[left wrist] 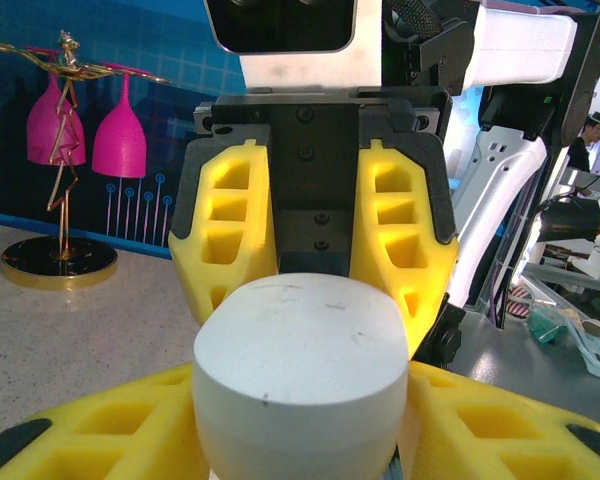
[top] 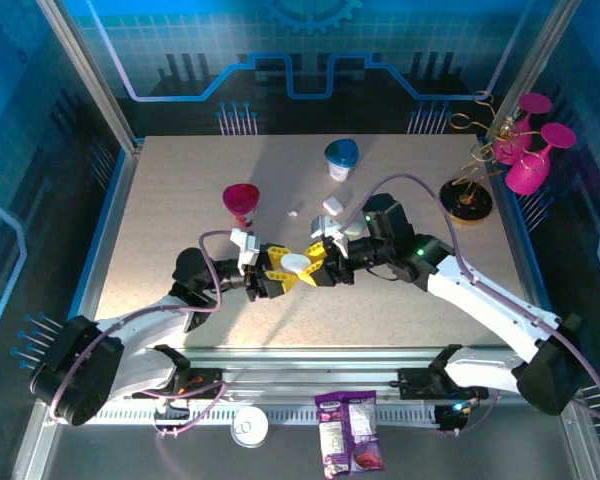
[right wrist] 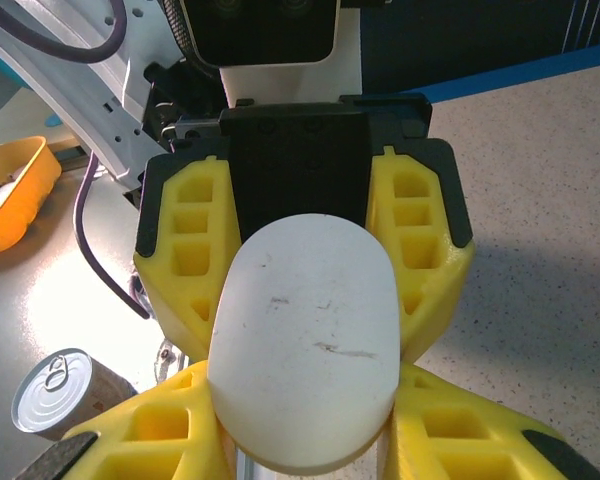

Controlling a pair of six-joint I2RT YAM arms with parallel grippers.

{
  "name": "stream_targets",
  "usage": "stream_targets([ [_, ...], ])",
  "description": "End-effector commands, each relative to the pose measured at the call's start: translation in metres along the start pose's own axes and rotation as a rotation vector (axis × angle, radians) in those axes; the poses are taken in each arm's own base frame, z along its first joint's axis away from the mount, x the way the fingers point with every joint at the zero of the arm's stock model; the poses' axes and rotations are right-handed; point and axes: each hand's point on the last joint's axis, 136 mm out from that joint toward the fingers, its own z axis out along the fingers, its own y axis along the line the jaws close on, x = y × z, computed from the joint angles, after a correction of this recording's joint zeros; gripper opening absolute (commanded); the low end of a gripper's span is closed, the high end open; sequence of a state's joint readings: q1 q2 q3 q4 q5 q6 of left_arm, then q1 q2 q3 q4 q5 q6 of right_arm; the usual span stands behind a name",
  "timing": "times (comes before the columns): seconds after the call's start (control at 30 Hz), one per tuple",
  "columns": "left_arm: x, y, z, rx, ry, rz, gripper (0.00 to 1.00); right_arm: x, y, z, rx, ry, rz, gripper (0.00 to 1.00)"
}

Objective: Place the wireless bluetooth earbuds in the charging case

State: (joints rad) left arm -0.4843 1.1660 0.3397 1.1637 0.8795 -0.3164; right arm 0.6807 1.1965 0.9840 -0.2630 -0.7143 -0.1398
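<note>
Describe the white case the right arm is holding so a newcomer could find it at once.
On the speckled table, look at the middle where the two arms meet. There the left gripper and right gripper, both yellow-fingered, have a smooth white pebble-shaped case between them. Unlike the smaller white pieces lying loose beyond it, it is gripped, by the right gripper only.

White charging case (top: 296, 263), faintly grey-scuffed, between the yellow-and-black left pincer (top: 285, 268) and right pincer (top: 312, 264). Beyond them: speckled beige surface (top: 160, 230), magenta cup (top: 241, 200), magenta glasses (top: 528, 172), gold stand (left wrist: 58, 262).
</note>
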Motion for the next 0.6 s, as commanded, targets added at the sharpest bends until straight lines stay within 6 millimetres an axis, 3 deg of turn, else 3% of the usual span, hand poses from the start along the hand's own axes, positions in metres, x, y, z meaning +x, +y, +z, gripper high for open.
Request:
stream_targets([
  [0.0, -0.0153, -0.0048, 0.0034, 0.026, -0.022, 0.025, 0.46, -0.0096, 0.0063, 0.0003, -0.016, -0.005, -0.032, 0.23],
  [0.13, -0.0148, -0.0045, 0.0038, 0.029, -0.020, 0.018, 0.41, -0.0090, 0.0062, 0.0001, -0.012, -0.002, -0.034, 0.23],
  [0.3, -0.0142, -0.0037, 0.0040, 0.027, -0.020, 0.018, 0.46, -0.0125, 0.0068, -0.0008, -0.008, -0.018, -0.039, 0.23],
  [0.57, -0.0134, -0.0020, 0.0052, 0.028, -0.013, 0.012, 0.44, -0.0108, 0.0055, 0.0002, -0.006, -0.019, -0.035, 0.23],
])
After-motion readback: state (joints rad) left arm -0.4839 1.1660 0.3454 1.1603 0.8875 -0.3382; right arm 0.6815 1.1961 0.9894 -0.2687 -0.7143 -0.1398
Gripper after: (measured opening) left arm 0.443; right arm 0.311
